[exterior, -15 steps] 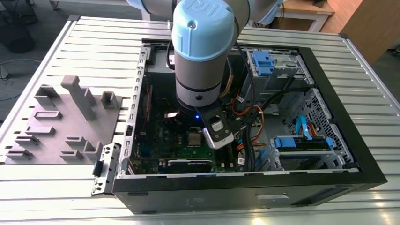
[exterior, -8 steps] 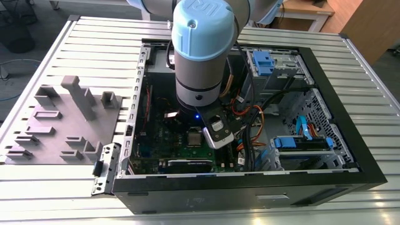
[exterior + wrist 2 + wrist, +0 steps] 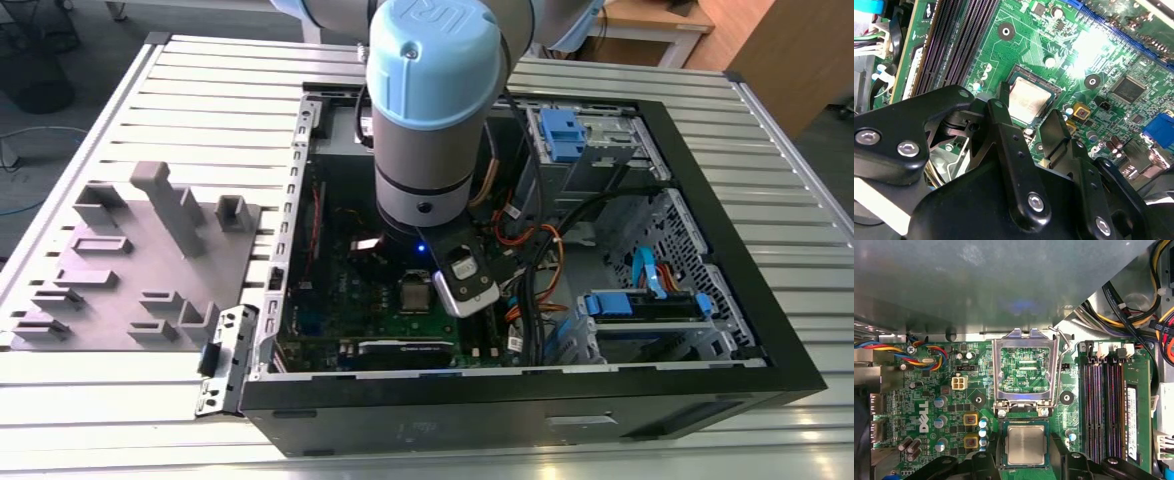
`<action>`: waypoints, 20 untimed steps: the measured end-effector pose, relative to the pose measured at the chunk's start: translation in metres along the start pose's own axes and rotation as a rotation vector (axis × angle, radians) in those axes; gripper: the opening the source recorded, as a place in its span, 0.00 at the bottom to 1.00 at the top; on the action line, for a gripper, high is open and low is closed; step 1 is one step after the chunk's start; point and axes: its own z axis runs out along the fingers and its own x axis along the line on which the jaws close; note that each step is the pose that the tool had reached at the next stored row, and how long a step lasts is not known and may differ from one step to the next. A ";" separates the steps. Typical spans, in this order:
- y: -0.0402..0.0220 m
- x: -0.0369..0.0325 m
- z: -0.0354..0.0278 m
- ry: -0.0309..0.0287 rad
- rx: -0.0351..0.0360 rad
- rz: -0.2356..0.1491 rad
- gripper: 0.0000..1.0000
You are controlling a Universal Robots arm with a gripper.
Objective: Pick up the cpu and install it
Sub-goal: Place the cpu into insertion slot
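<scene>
In the exterior view the arm [image 3: 424, 130] reaches into the open computer case [image 3: 534, 420]. In the second wrist view the gripper [image 3: 1029, 107] is part open, fingers [image 3: 1004, 130] flanking the cpu [image 3: 1026, 100], seated flat in its socket [image 3: 1039, 80]. In the first wrist view the socket frame [image 3: 1025, 340] stands open beside it

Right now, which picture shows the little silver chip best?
The first wrist view: the silver chip faces the camera flat, with all four edges clear. The second wrist view shows it slanted. In the exterior view it is just a small grey patch on the green board.
</scene>
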 end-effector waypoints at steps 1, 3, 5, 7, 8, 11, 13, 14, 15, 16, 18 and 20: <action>0.0000 0.0000 0.0000 0.0000 0.0000 0.000 0.52; 0.0000 0.0000 0.0000 0.0000 -0.0001 0.000 0.52; 0.0000 0.0002 0.0000 0.0000 0.0000 0.000 0.52; -0.0002 0.0008 0.0002 0.0001 0.0000 0.000 0.52; -0.0003 0.0008 0.0004 0.0000 -0.0001 0.000 0.52; -0.0004 0.0006 0.0007 0.0001 0.0002 0.000 0.52; -0.0003 -0.0009 0.0014 0.0000 -0.0001 0.000 0.52; -0.0003 -0.0022 0.0016 0.0001 -0.0001 0.000 0.52; -0.0003 -0.0032 0.0018 0.0001 0.0000 0.000 0.52; -0.0003 -0.0035 0.0021 0.0001 0.0001 0.000 0.52; -0.0003 -0.0035 0.0036 0.0000 -0.0001 0.000 0.52; -0.0004 -0.0034 0.0052 0.0001 0.0001 0.000 0.52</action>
